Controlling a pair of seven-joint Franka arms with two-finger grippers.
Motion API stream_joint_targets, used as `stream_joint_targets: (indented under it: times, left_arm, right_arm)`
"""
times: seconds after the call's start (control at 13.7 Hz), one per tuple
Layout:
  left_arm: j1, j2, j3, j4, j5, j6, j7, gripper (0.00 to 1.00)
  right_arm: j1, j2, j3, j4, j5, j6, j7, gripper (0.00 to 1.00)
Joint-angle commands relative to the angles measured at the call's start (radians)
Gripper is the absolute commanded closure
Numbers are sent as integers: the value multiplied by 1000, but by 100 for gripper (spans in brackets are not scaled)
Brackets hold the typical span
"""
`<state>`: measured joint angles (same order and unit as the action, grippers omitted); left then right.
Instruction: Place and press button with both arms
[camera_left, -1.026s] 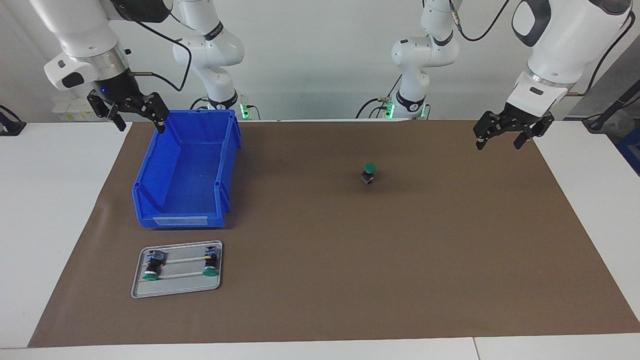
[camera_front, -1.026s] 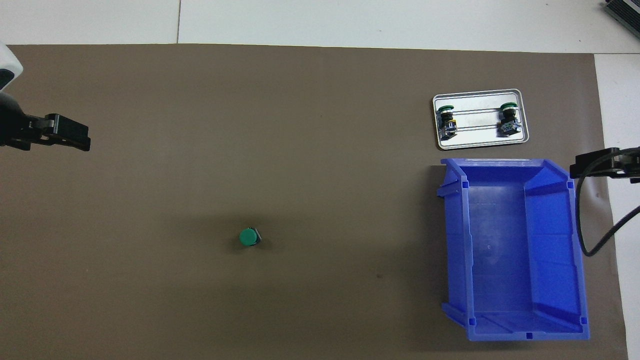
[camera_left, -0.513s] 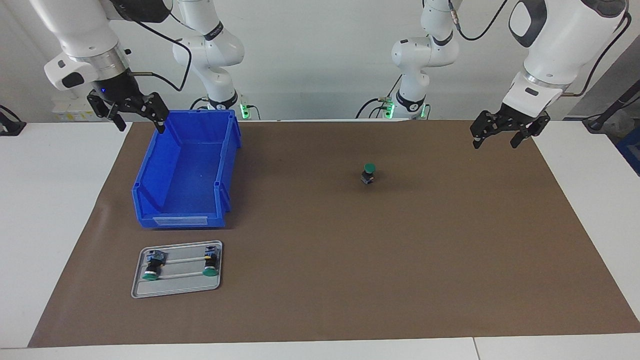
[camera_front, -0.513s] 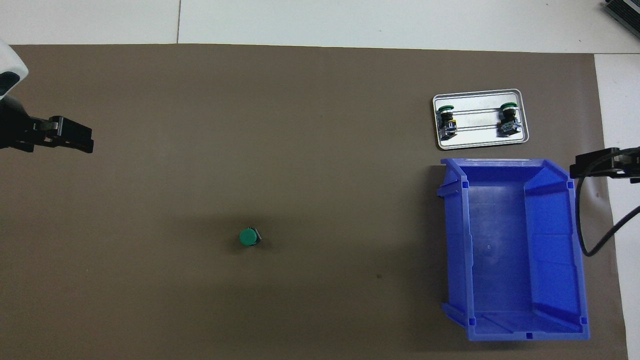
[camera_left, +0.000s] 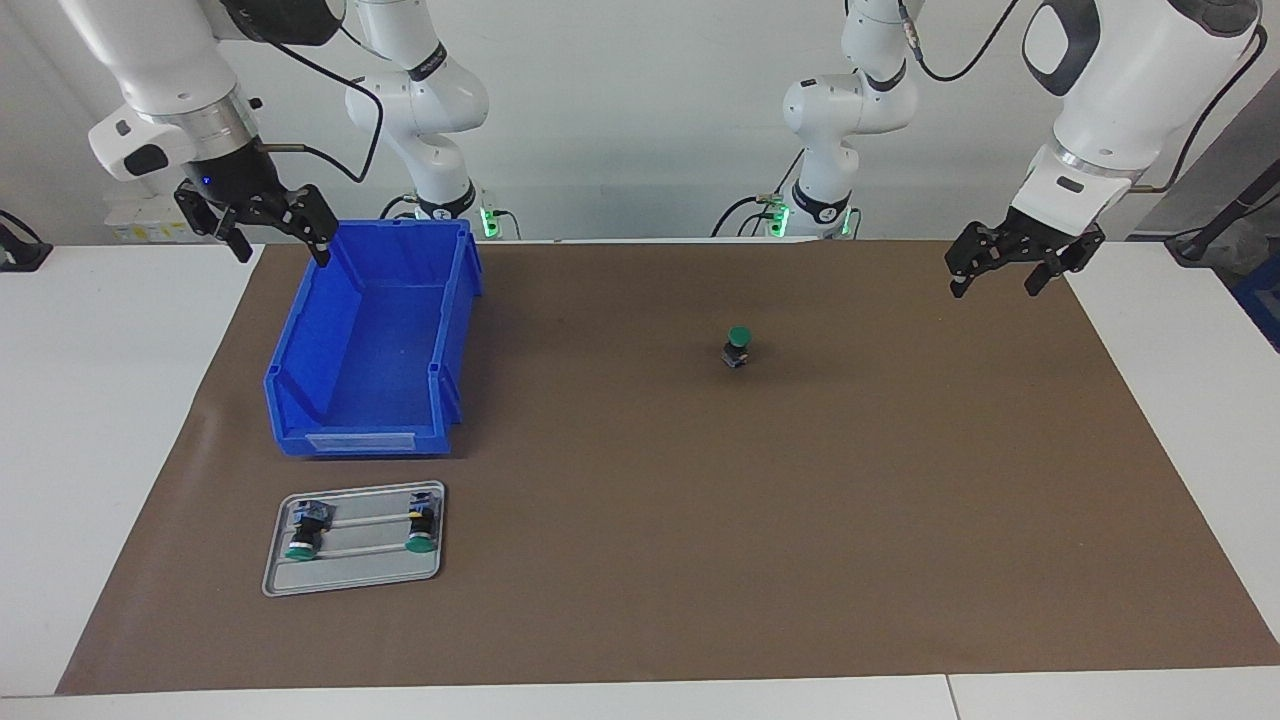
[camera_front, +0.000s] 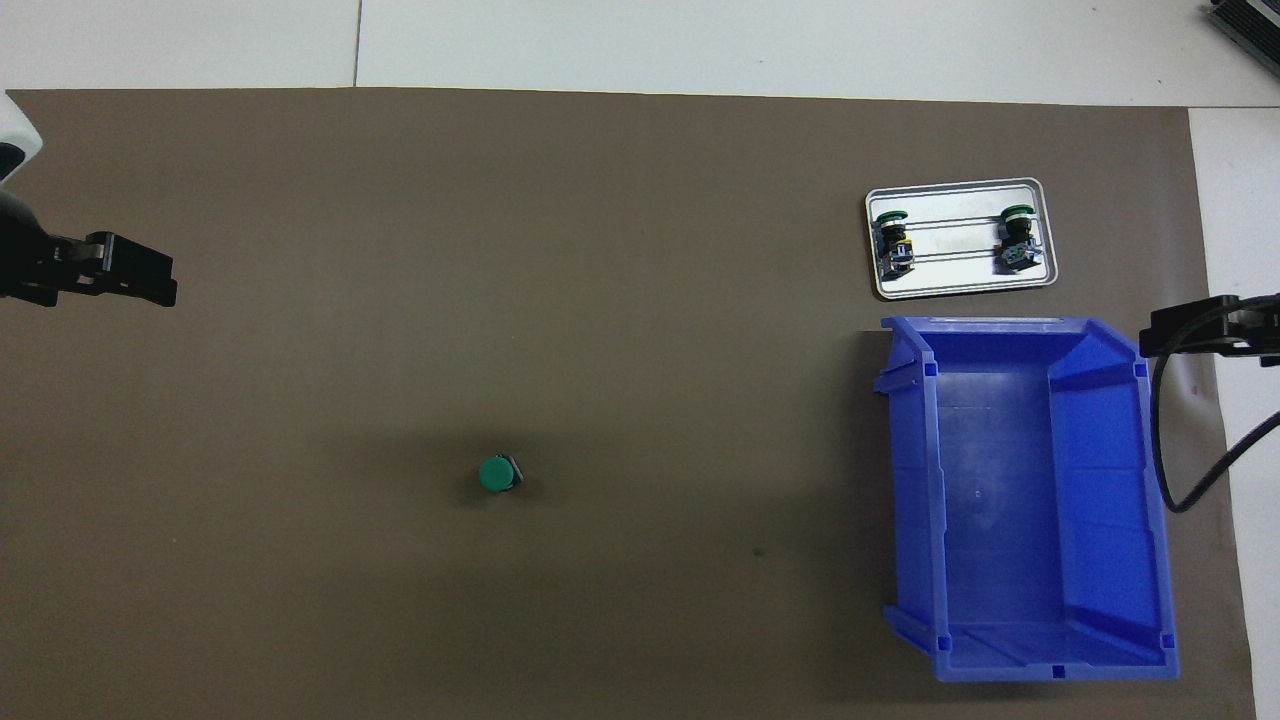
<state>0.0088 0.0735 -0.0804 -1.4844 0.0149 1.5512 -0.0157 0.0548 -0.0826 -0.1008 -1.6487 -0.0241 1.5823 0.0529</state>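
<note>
button (camera_left: 738, 346) stands upright on the counter (camera_left: 700, 480), seemingly placed, while the spread left claw (camera_left: 1011, 266) has barely shifted and the spread right claw (camera_left: 265, 228) waits over the bin (camera_left: 375, 400).

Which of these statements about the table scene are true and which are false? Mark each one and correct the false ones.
1. The button stands upright on the brown mat, green cap up. True.
2. The left end effector grips the button. False: it hangs open over the mat's edge, apart from the button.
3. The blue bin holds nothing that can be seen. True.
4. The metal tray carries three buttons. False: two green-capped buttons lie in it.
5. The tray lies nearer to the robots than the bin. False: it lies farther from them.
6. The right end effector is open, by the bin's corner. True.
</note>
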Motion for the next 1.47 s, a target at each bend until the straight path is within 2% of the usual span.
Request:
stream_joint_targets:
  times: [0.0,0.37,0.44,0.59,0.66,0.81,1.03,1.39]
  left_arm:
    - [11,-35,-4,-36,8,-6,8,0]
    - [-15,-37,-15,-37,7,-8,-3,0]
    - [-18,-50,-16,-63,7,6,-15,13]
    - [-65,-83,-21,-138,5,23,-17,79]
    - [-90,-106,-21,-196,4,44,-20,100]
    - [-185,-149,-22,-339,2,174,-152,100]
    - [-318,-155,-22,-488,-18,351,-349,100]
    - [-434,-161,-22,-698,-18,570,-441,100]
  right_arm:
    - [-15,-17,13,-19,15,7,-5,0]
    - [-15,-17,13,-19,15,7,-5,0]
    - [-15,-17,13,-19,15,7,-5,0]
    - [-15,-17,13,-19,15,7,-5,0]
    - [-15,-17,13,-19,15,7,-5,0]
    - [-15,-17,13,-19,15,7,-7,0]
    - [-15,-17,13,-19,15,7,-7,0]
    - [-15,-17,13,-19,15,7,-5,0]
